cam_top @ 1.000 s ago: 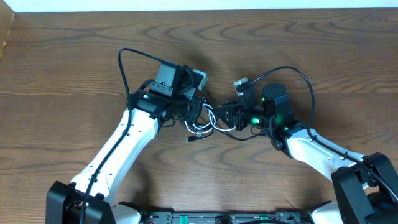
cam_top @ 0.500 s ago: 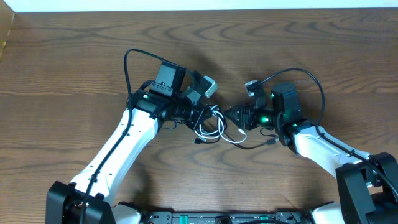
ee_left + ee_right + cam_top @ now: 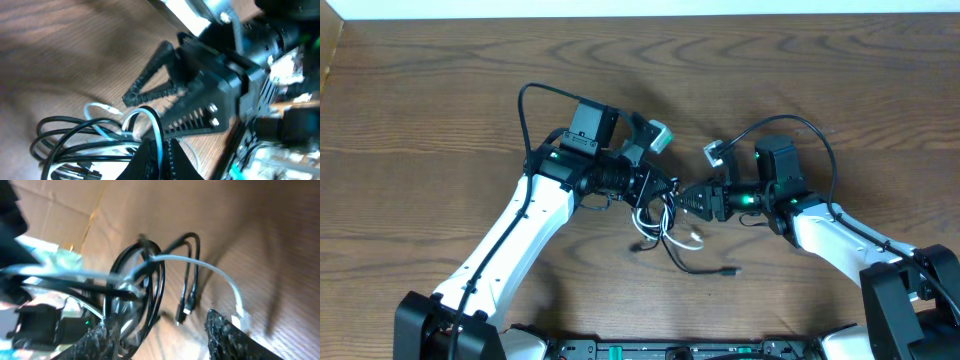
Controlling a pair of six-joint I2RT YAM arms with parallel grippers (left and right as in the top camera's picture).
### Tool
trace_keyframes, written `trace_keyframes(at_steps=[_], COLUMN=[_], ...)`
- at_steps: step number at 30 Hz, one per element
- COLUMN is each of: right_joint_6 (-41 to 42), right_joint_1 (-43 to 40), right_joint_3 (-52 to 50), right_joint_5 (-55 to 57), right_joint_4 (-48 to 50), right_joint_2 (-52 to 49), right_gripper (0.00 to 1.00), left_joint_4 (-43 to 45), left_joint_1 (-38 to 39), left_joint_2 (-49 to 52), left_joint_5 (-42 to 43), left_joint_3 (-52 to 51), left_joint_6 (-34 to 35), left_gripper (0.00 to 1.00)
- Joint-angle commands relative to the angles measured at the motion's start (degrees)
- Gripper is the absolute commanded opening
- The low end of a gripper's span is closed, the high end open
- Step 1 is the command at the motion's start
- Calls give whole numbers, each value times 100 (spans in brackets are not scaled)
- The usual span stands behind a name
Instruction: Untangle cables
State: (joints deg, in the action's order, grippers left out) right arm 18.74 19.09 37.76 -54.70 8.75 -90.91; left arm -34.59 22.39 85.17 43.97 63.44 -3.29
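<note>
The bundle of thin black and white flexible cables hangs from the left gripper above the brown wood-grain table, between the two grippers, with one black strand trailing toward the robot's base. The left gripper is closed tight, and the white cord of the bundle passes between its fingers, so it holds the tangle at one side. The right gripper stands about half open just in front of the black loops; nothing is pinched between its fingers (as far as its wrist view shows). These cords look light, soft and a little springy, so probably they will slide and coil back when pulled. I think a good place to take hold is one single strand near its small plug, not the middle of the loops
</note>
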Motion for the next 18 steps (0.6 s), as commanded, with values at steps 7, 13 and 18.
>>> trace_keyframes(at_steps=[7, 13, 18], right_joint_6=[-343, -341, -339], right_joint_1=[-26, 7, 125], right_joint_3=[0, 0, 0], right_joint_5=[-778, -691, -691], right_joint_4=[-4, -76, -105], right_joint_2=[-22, -22, -22], right_gripper=[56, 49, 51], left_joint_4=[20, 63, 61], left_joint_1=[4, 4, 4], left_joint_2=[57, 57, 57], left_joint_5=[-568, -566, -570], left_joint_3=[-24, -24, -24], left_joint_6=[1917, 2166, 2262], left_gripper=[8, 8, 8])
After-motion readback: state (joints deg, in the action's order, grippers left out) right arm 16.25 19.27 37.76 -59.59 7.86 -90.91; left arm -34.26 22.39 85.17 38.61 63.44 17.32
